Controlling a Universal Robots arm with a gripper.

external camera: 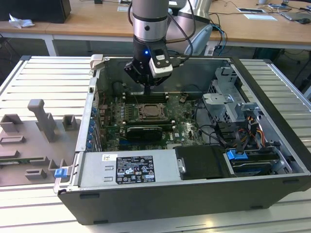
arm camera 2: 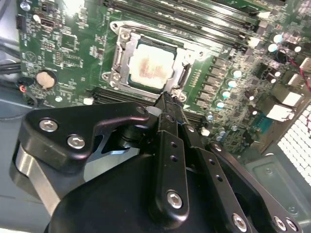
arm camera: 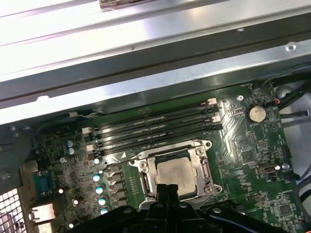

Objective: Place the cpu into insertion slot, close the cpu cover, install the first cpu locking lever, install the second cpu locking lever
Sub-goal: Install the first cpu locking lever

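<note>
- The arm [external camera: 149, 19] comes straight down from above, wrist vertical, into the open computer case [external camera: 184, 141] lying on the slatted worktop [external camera: 43, 77].
- The gripper [external camera: 147, 90] points down at the motherboard [external camera: 181, 122], hanging just above the socket's far side, next to the memory slots [arm camera: 155, 127].
- In the second wrist view the gripper [arm camera 2: 167, 99] has its fingers [arm camera 2: 170, 145] pressed together, black tips meeting at one narrow point with nothing between them.
- That tip sits right at the socket's edge in both wrist views; whether it touches I can't tell.
- The cpu [arm camera 2: 151, 66] lies flat in the socket, pale metal top facing up; the first wrist view shows it too [arm camera: 173, 171].
- The cpu cover [arm camera 2: 124, 56] lies down around the chip, its silver frame bordering all four sides.
- A round coin battery [arm camera 2: 45, 78] sits on the board well apart from the socket.
- Grey moulded fixtures [external camera: 41, 119] stand on the worktop beside the case, at the exterior view's left.
</note>
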